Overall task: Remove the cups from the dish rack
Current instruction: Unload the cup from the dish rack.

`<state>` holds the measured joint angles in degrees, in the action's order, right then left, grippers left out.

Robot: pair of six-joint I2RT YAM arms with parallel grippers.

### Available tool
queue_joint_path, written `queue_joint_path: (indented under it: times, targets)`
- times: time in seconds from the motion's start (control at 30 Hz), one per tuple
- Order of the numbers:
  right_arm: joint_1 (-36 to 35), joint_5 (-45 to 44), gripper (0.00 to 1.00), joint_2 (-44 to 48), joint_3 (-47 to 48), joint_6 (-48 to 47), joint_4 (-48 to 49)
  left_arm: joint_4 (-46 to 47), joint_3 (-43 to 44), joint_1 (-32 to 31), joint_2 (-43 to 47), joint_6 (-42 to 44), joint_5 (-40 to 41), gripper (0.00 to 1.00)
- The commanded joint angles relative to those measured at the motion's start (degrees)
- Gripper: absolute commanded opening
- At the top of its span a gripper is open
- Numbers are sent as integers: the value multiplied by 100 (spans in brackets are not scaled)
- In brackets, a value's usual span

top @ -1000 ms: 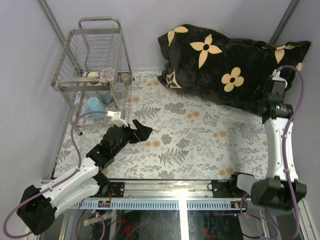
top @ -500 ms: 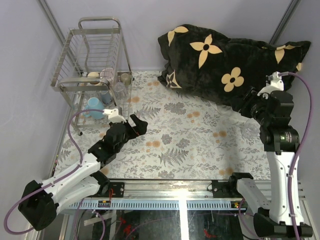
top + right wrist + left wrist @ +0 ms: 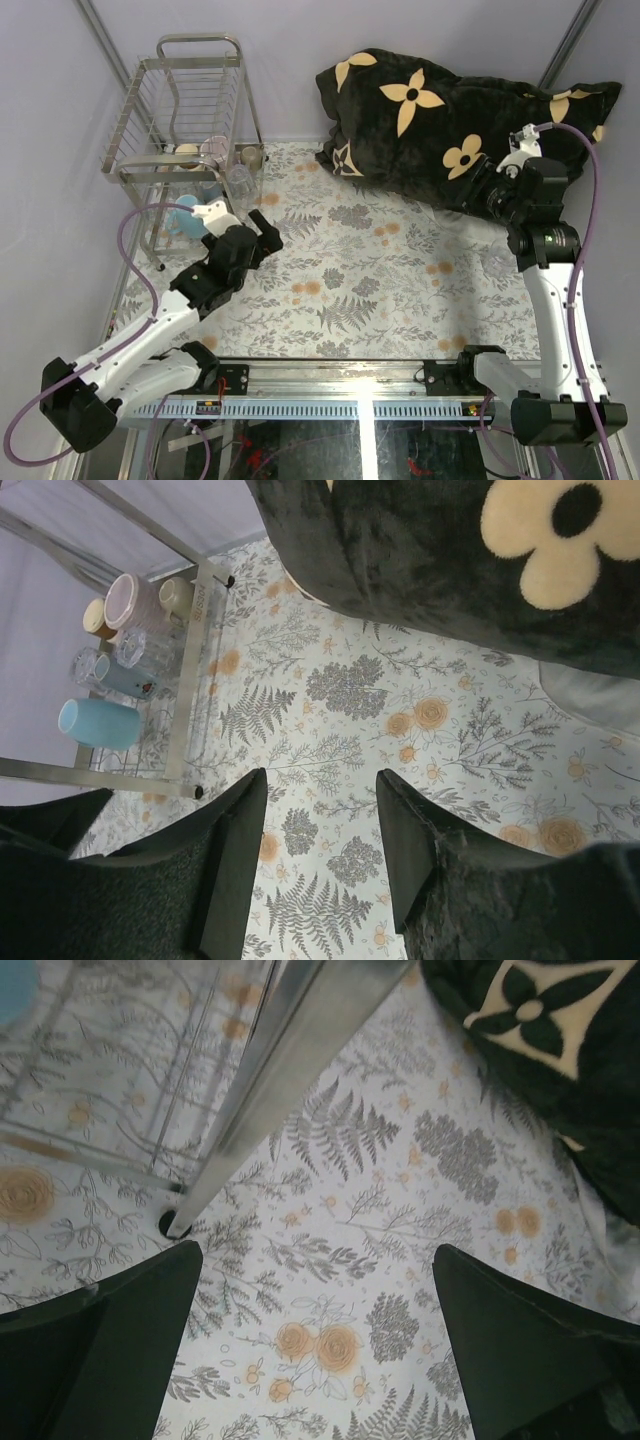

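The silver wire dish rack [image 3: 190, 105] stands at the table's far left corner. In it lie a light blue mug [image 3: 186, 214], a pale pink mug [image 3: 215, 148], a cream-and-brown cup [image 3: 185, 153], a beige cup [image 3: 250, 155] and a clear glass [image 3: 238, 180]. My left gripper [image 3: 263, 227] hovers open just right of the rack's front leg [image 3: 262, 1110], holding nothing. My right gripper [image 3: 320, 778] hangs open and empty by the pillow, looking across at the blue mug [image 3: 100, 723], pink mug [image 3: 130, 600] and glass [image 3: 135, 645].
A large black pillow [image 3: 465, 125] with cream flowers fills the far right of the table. The floral cloth [image 3: 370, 270] covers the table between rack and pillow. Grey walls close in behind and at the left. The rack's foot [image 3: 175, 1225] sits near my left finger.
The left arm has reached farther up and left, toward the rack's front leg. The right arm has shifted and turned its wrist toward the rack, jaws spreading slightly.
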<state>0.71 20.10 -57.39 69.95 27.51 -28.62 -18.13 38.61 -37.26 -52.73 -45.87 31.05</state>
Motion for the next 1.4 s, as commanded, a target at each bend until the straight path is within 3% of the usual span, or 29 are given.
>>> queue_joint_path:
  times: [0.0, 0.3, 0.57, 0.63, 0.83, 1.0, 1.37]
  targets:
    - [-75, 353, 55, -245, 293, 148, 516, -759, 505, -16, 33, 288, 694, 100]
    - [-493, 253, 56, -917, 1032, -134, 163, -1769, -82, -3, 1026, -653, 1298, 100]
    - [-957, 220, 56, -1137, 852, -176, 243, -2641, 126, 74, 1015, -1079, 2223, 100]
    - [-1119, 202, 56, -1099, 691, -172, 336, -2560, 6, 191, 1059, -983, 2156, 100]
    - [-1371, 161, 56, -855, 210, -241, 486, -1734, -317, 1369, 1322, -152, 1249, 100]
    - [-1392, 198, 57, -629, -163, -280, 651, -1095, -164, 2485, 617, 534, 396, 100]
    - [-1390, 255, 58, -301, -714, -337, 996, 343, -136, 2743, -223, 1633, 480, 100]
